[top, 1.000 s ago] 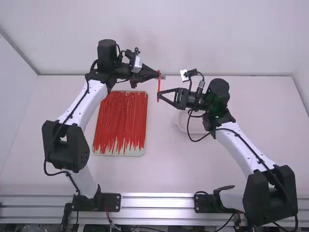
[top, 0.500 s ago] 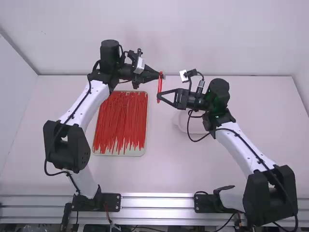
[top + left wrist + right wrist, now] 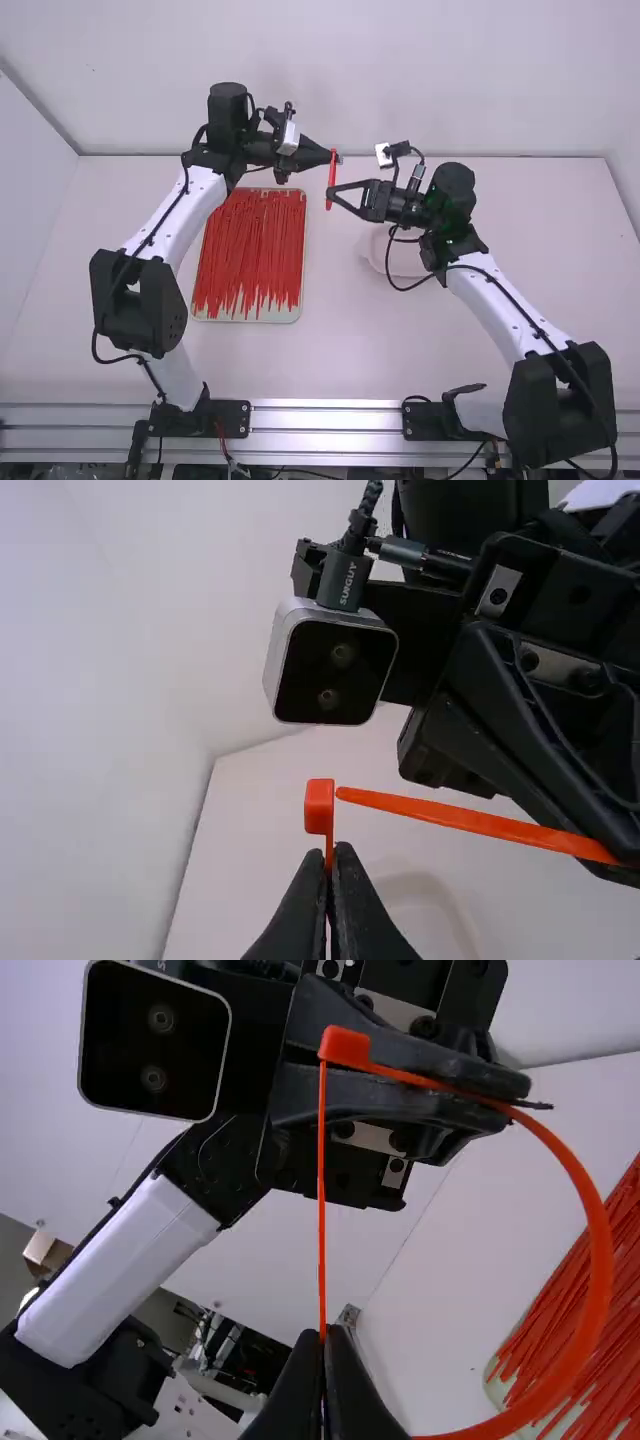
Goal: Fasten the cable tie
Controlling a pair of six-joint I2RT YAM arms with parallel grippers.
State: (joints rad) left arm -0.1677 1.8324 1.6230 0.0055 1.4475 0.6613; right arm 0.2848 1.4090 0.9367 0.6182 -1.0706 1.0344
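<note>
A red cable tie (image 3: 329, 180) hangs in the air between both grippers, above the table's far middle. My left gripper (image 3: 328, 157) is shut on it just beside its square head (image 3: 320, 806); my fingertips (image 3: 328, 870) pinch the strap. My right gripper (image 3: 331, 192) is shut on the strap lower down. In the right wrist view the cable tie (image 3: 321, 1210) runs straight from the head (image 3: 340, 1042) to my gripper (image 3: 321, 1345), and a curved stretch (image 3: 600, 1250) bows out in a loop.
A tray (image 3: 245, 319) holding several loose red ties lies on the table under the left arm. A pale rounded object (image 3: 382, 256) sits on the table beneath the right arm. The near edge of the table is bare.
The left gripper has shifted slightly right with the tie's head. The right gripper has barely moved. Both stay shut on the tie.
</note>
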